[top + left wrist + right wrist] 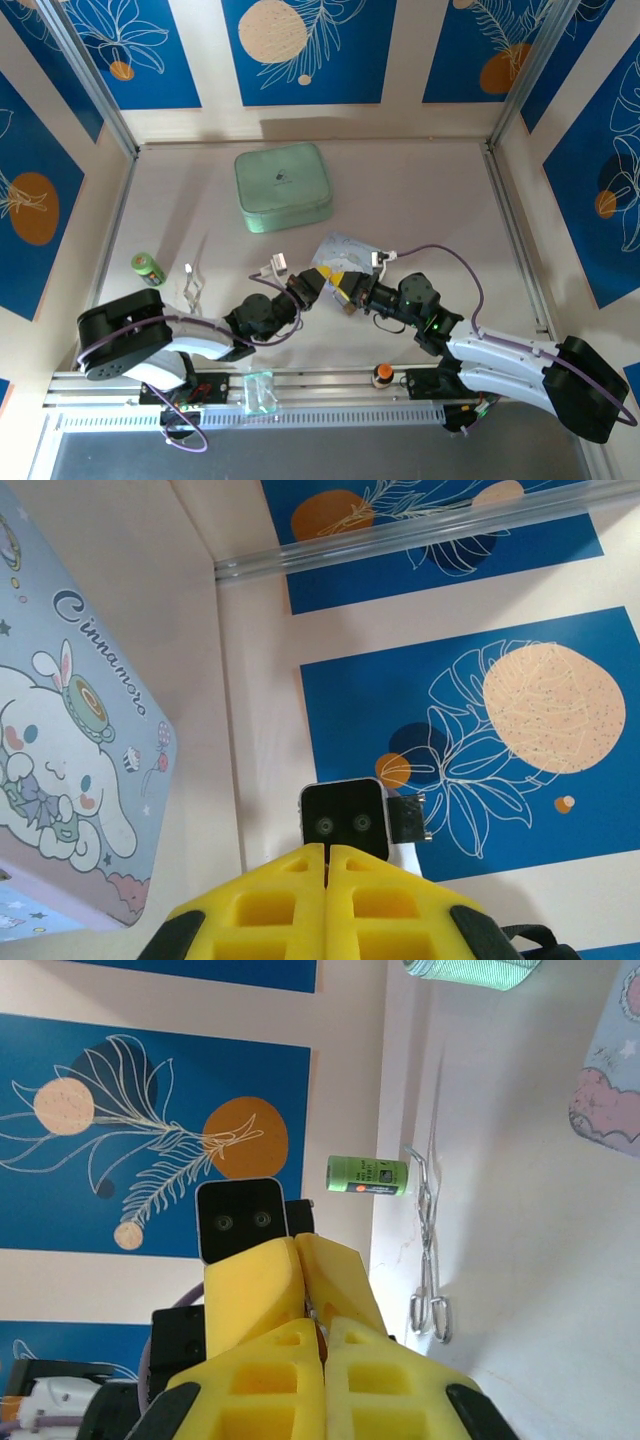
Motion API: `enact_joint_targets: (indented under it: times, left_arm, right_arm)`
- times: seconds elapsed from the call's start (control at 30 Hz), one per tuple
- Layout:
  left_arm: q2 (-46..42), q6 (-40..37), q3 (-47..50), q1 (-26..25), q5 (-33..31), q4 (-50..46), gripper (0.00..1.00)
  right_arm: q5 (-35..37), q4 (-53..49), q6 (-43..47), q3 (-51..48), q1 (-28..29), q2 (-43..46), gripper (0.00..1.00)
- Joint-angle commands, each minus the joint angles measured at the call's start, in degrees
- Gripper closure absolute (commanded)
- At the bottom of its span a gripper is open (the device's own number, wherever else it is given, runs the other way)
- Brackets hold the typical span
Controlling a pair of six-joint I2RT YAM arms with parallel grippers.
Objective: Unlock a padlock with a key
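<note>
right up against the lens, the left gripper (327,852) has its yellow fingers pressed flat together, with nothing i can see between them. just past its tips there's a black square plate (342,823) with two round holes. off to the left of the hand is the box (70,750), pastel with a cartoon on it.

the right gripper (300,1252) is clamped closed too. there's a thin dark sliver in the seam, can't tell what it is. beyond its tips lies a green can (367,1175), and the tongs (428,1245) are just beside it on the table (520,1290).

from the top cam the two grippers meet tip to tip at the near edge of the box. the padlock and key are too small to pick out, so i can't say where they sit or whether either hand has one. well past the box is a mint case (283,187).
</note>
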State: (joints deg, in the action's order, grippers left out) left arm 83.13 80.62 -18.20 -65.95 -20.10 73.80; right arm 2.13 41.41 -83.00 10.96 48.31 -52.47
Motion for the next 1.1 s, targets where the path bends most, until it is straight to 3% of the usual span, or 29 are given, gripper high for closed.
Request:
enact_joint_targets:
  times: [0.0,0.13,0.23,0.3,0.4,0.5,0.57,0.63,0.73,0.83,1.07]
  left_arm:
    - [0.6,0.8,0.1,-0.7,-0.3,4.1,1.0]
    - [0.8,0.1,0.3,-0.7,0.0,4.2,1.0]
    - [0.2,-2.5,1.8,-0.7,-1.7,4.3,0.55]
    - [-1.2,-3.7,2.7,-0.4,-2.5,1.4,0.37]
    - [-5.6,-4.4,2.1,-0.4,-3.4,-11.6,0.19]
    - [-10.9,-10.0,-3.3,-0.3,-3.1,-34.7,0.15]
    - [-11.3,-15.3,-13.7,-0.1,-2.5,-60.0,0.11]
    - [-8.2,-18.7,-19.1,-0.3,-1.3,-69.2,0.15]
    - [-3.6,-17.3,-17.7,-0.3,1.3,-63.8,0.18]
    - [1.6,-15.7,-17.5,-0.5,3.4,-59.1,0.22]
    - [7.6,-14.4,-21.2,-3.1,0.8,-61.8,0.27]
  right_arm:
    - [1.4,0.1,0.2,-0.9,0.2,0.2,1.0]
    - [1.8,-0.1,-0.1,-1.6,0.2,1.0,1.0]
    - [1.9,-4.1,-0.3,-2.4,-0.2,4.5,1.0]
    - [1.7,-10.2,0.3,-2.5,-0.9,8.0,1.0]
    - [-0.4,-16.9,0.4,-3.8,-3.7,12.8,1.0]
    - [-5.4,-19.9,-0.4,-6.1,-8.6,16.9,1.0]
    - [-9.4,-30.0,1.6,-4.5,-12.3,19.9,1.0]
    - [-11.8,-39.3,5.7,-1.9,-14.3,21.9,1.0]
    - [-13.8,-49.1,9.6,0.9,-16.7,23.1,1.0]
    - [-16.6,-49.9,10.3,0.4,-19.1,22.8,1.0]
    - [-17.0,-52.2,11.8,0.6,-19.6,23.0,1.0]
